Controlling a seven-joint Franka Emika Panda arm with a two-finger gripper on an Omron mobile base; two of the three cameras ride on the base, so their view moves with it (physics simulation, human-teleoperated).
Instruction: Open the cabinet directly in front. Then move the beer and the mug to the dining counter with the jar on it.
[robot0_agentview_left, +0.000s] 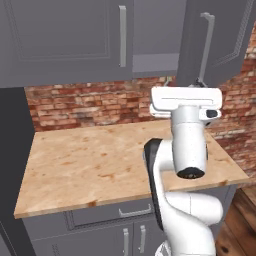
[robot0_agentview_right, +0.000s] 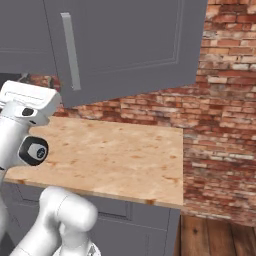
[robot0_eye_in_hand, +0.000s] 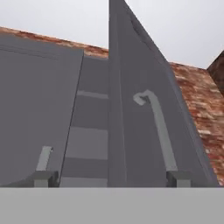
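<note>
Brick wall (robot0_agentview_left: 90, 102) backs wood counter (robot0_agentview_left: 100, 160) beneath half-open cabinet (robot0_agentview_left: 65, 40).

Flat, even rendered light fills all three views, with no glare or bright spots. The light wood-grain countertop (robot0_agentview_left: 100, 160) reads bright and matte; the red brick wall (robot0_agentview_left: 90, 105) behind it darkens just under the grey recessed-panel wall cabinet (robot0_agentview_left: 65, 40), where a soft shadow lies. Textures are coarse and slightly blurred, edges jagged, with no visible lens distortion.
</note>
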